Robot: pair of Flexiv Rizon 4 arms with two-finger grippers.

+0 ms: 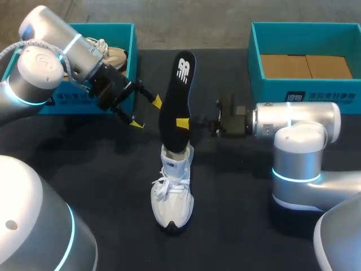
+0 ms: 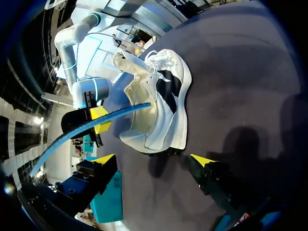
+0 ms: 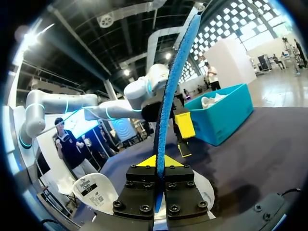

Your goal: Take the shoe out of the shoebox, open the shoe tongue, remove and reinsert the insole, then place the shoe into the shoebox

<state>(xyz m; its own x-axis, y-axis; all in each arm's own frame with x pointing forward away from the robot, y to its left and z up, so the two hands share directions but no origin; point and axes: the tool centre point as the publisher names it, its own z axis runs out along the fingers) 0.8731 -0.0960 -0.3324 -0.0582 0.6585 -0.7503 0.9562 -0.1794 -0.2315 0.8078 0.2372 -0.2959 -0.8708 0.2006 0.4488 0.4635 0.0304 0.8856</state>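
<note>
Two arms: right jaws clamp the insole [image 1: 175, 99] standing in the shoe [image 1: 172, 192]; left jaws stand wide apart nearby.

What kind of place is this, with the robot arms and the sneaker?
Probably a robot lab, not a shoe shop: the right gripper pinches a black insole over a white shoe on a black table, the left gripper hangs open, beside teal shoeboxes.

Black table [image 1: 237, 226], brown cardboard pieces [image 1: 307, 66]
</note>
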